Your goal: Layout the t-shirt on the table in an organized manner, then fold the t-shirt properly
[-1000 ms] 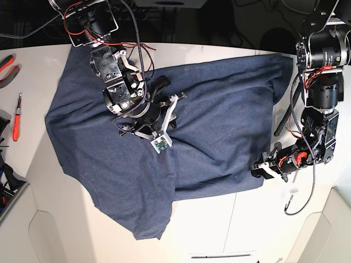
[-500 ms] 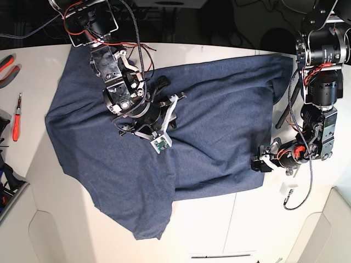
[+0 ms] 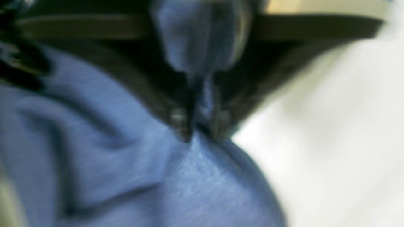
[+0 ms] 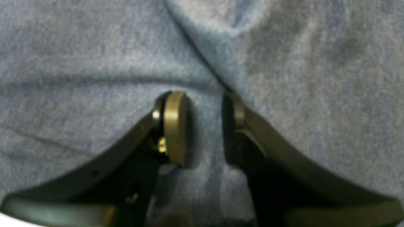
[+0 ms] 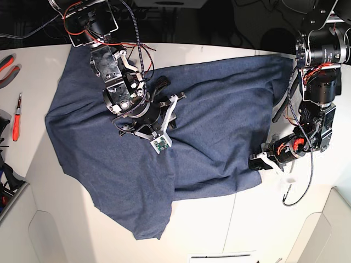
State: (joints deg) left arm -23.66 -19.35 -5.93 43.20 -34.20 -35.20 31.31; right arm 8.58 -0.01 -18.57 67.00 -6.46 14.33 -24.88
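Pinching t-shirt (image 5: 219,115) edge, left fingers (image 3: 180,121) low

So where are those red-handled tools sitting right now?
In the base view, the red screwdriver lies on the white table near the picture's left edge, just off the t-shirt; the red-handled pliers lie above it.
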